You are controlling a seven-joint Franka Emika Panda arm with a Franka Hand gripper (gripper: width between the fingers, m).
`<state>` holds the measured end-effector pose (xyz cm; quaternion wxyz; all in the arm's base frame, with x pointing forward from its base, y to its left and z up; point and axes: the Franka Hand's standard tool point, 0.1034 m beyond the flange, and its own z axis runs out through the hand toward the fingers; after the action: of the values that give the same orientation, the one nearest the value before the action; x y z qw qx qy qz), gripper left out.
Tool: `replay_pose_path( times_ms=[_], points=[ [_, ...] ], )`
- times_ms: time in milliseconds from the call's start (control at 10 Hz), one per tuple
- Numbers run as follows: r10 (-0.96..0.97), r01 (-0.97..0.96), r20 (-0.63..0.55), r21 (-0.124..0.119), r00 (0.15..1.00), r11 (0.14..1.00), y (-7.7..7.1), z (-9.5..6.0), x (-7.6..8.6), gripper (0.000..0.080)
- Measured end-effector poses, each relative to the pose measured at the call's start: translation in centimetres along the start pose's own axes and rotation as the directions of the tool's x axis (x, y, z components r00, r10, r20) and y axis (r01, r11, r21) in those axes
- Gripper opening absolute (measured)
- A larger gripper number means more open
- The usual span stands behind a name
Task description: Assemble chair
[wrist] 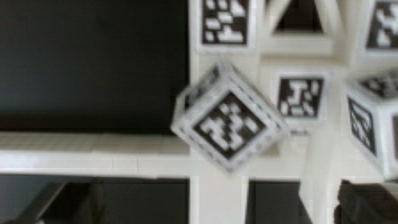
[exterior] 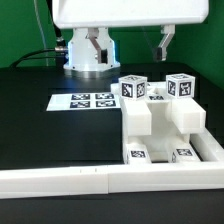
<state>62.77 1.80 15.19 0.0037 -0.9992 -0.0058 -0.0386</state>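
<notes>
- White plastic chair [exterior: 160, 120] pieces are sitting bunched on the black table [exterior: 40, 130], at the exterior view's right, against the long white border rail [exterior: 60, 178].
- Hanging above and behind them, the gripper [exterior: 166, 42] is standing wide, carrying nothing.
- Blurred in the wrist view, a tilted tagged cube [wrist: 228, 122] is probably lying straight beneath the jaws.
- Marker board [exterior: 85, 101] is lying flat beside the cluster.

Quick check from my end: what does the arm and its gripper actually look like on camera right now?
In the exterior view the arm is glossy white, with a round ribbed base section and a broad white casing across the top. The gripper has dark, slim fingers hanging under that casing. Black cables trail behind the base. In the wrist view only dark blurred fingertips show at the edge. No markings are legible.
</notes>
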Motion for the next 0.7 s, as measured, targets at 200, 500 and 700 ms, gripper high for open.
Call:
replay_pose_path(
  times_ms=[200,500,700],
  points=[
    [-0.033,0.033,0.077,0.011,0.996,0.999,0.7,0.43,0.71,0.0649],
    [-0.033,0.033,0.076,0.01,0.997,0.999,0.76,0.52,0.65,0.0649],
    [-0.092,0.091,0.068,0.012,0.993,0.996,0.56,0.87,0.55,0.0649]
  ],
)
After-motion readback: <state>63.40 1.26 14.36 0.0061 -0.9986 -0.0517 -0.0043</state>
